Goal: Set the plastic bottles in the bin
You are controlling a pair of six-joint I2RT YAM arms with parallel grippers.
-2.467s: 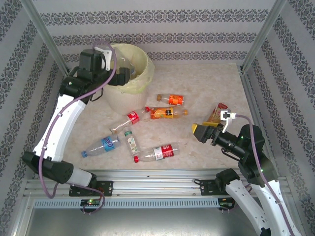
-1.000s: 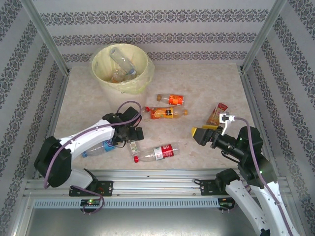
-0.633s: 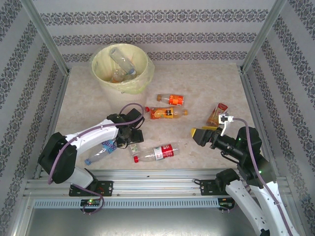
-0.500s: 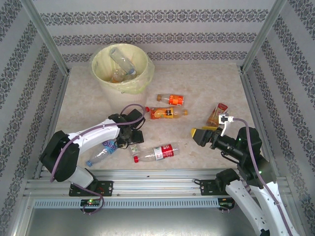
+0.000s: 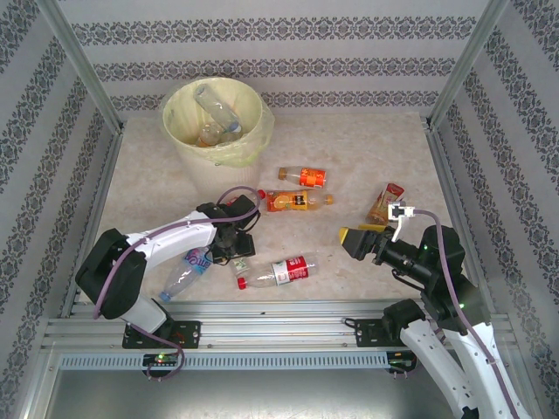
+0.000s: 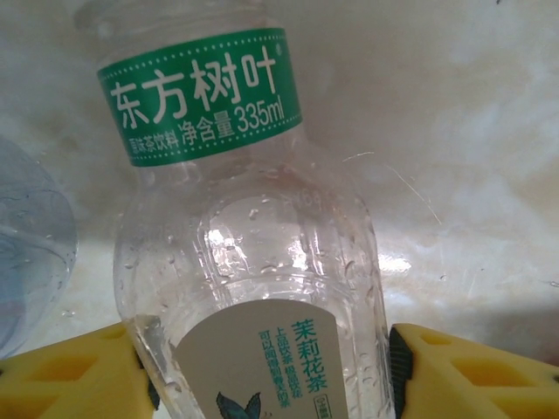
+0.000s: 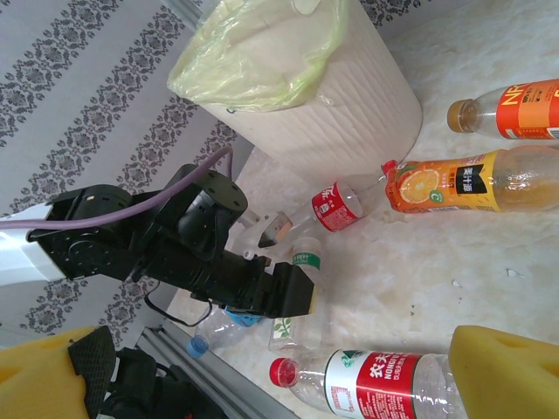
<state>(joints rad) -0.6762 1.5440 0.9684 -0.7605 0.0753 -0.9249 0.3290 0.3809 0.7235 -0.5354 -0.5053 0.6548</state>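
Several plastic bottles lie on the table in front of the cream bin (image 5: 194, 171) with its yellow bag. My left gripper (image 5: 234, 253) is down on the table, its yellow pads (image 6: 70, 377) pressed against both sides of the clear green-labelled bottle (image 6: 249, 253), which lies flat. Touching it at the left is a blue-labelled bottle (image 5: 188, 264). A red-labelled bottle (image 5: 286, 270) lies just right of the gripper. My right gripper (image 5: 354, 236) hovers open over the right of the table, nothing between its pads (image 7: 502, 371).
An orange juice bottle (image 5: 293, 201), a small orange-labelled bottle (image 5: 303, 177) and a red-labelled one (image 7: 336, 205) lie between bin and grippers. A tan and red package (image 5: 384, 202) lies by the right gripper. Two bottles (image 5: 214, 109) rest inside the bin. Metal frame posts and patterned walls enclose the table.
The left arm came down from the bin to the table and closed its jaws around the green-labelled bottle. The blue-labelled bottle was nudged and swung. The right arm stayed still.
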